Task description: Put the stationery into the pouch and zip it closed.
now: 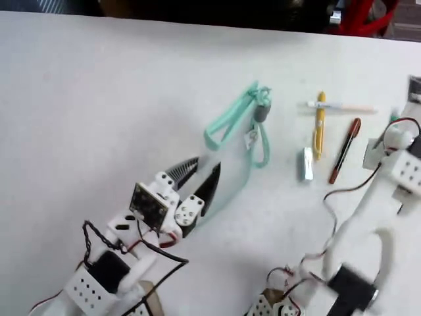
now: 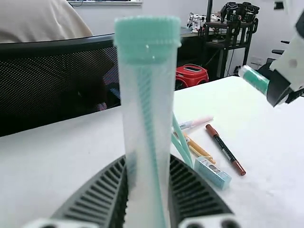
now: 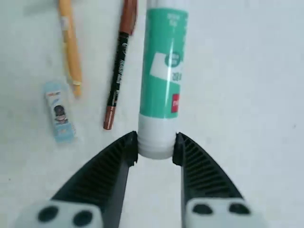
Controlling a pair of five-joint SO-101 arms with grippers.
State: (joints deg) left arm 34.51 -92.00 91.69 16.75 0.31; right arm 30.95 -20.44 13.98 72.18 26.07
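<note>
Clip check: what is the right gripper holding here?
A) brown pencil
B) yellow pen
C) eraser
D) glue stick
D: the right gripper has its jaws shut on the glue stick, while the yellow pen, brown pencil and eraser lie on the table.

The pouch (image 2: 145,95) is frosted translucent plastic, the glue stick (image 3: 159,76) smooth glossy plastic, the left end effector (image 2: 147,164) and right end effector (image 3: 156,137) ribbed matt black plastic, the counter (image 1: 99,99) smooth matt white.
</note>
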